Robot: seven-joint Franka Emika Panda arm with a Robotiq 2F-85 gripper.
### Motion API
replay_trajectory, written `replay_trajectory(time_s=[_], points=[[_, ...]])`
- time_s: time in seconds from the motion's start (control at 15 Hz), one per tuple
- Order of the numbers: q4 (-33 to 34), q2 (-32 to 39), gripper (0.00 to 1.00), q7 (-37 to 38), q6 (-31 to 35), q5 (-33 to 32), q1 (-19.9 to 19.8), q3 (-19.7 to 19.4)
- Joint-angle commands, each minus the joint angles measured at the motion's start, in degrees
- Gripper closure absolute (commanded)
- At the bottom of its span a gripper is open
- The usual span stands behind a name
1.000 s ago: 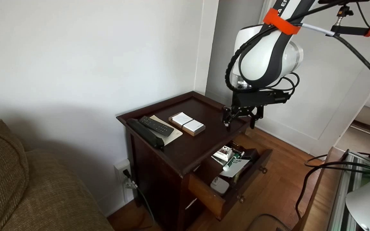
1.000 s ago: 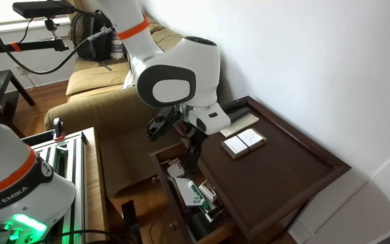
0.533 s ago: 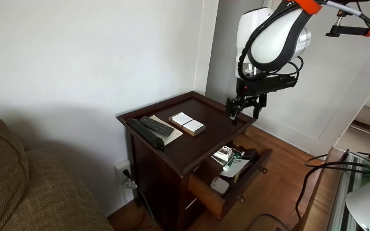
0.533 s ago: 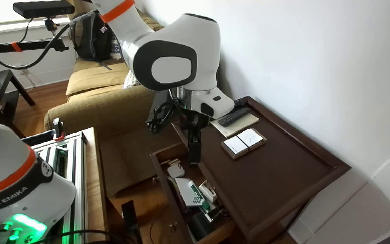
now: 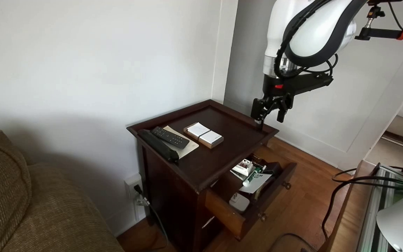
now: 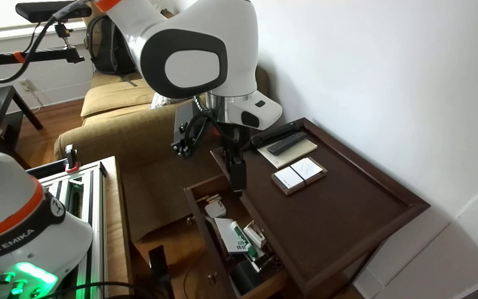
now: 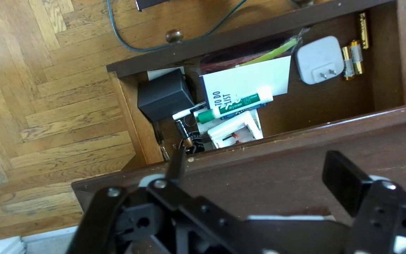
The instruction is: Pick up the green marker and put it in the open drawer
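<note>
The green marker lay inside the open drawer, slanting across the edge of a white TO DO LIST card, with a white plastic housing just beside it. The goal looked met, so the likeliest trouble was doing more than the task asked. The gripper hung above and apart from all this, its fingers spread well apart and holding nothing (only dark tabletop showed between them in the wrist view). If it dropped straight down from there, a fingertip would probably strike the tabletop, since the front edge showed so near them. A needless grab at the marker could drag the card along or snag the housing, because the three crowded together. Shutting the drawer carried its own worry: propped on clutter, the round barrel might roll at a jolt or, if it sat high enough, jam under the tabletop; its height could not be judged. Lifting away seemed safest, though a low sideways swing could knock the banded notepad or, farther off, the remote.
</note>
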Motion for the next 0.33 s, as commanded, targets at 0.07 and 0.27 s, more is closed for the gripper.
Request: replay_trajectory(time_s=[0.07, 0.27], points=[[0.29, 0.35, 0.0, -0.08, -0.15, 0.09, -2.31, 2.4], [0.38, 0.52, 0.0, -0.05, -0.15, 0.08, -2.29, 2.43]])
